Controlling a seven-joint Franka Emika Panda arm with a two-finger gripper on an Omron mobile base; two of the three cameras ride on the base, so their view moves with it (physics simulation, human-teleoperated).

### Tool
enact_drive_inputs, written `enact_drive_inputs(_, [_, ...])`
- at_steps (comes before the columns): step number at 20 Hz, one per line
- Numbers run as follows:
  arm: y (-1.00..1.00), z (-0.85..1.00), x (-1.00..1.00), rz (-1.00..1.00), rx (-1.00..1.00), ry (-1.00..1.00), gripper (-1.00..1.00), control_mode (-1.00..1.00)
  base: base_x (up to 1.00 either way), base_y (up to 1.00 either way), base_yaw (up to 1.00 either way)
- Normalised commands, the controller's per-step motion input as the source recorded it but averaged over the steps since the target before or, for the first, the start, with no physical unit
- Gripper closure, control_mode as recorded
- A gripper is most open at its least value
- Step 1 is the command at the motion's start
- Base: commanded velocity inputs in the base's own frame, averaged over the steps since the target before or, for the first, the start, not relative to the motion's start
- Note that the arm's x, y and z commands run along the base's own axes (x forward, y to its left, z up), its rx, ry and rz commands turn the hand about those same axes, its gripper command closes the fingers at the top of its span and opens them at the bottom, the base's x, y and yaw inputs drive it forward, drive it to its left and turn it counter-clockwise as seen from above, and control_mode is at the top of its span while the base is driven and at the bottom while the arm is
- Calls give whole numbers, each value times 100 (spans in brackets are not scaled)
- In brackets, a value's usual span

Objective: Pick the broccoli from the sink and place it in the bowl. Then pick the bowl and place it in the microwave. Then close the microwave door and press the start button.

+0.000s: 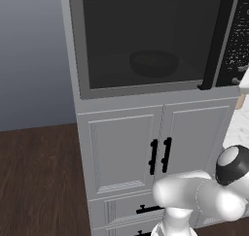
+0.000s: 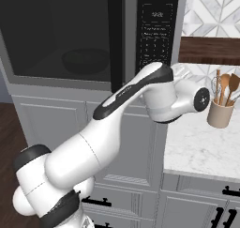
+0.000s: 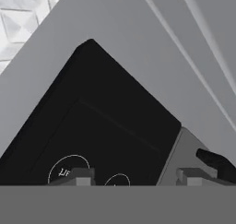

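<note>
End effector fingers apart, empty, close against the microwave's black control panel corner.

Soft, even light is falling on the grey cabinet doors below the microwave, with no hard shadows and no glare. Behind the microwave door the inside is staying dim, so the bowl is showing only as a faint dark shape. The control panel is looking slightly soft and blocky close up.
</note>
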Motion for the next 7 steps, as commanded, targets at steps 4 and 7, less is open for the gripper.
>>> enact_drive_inputs(4, [0,-20,20,0,7,0,-100,-100,0,0,0])
enact_drive_inputs(7, [35,-25,-38,0,5,0,-100,-100,0,0,0])
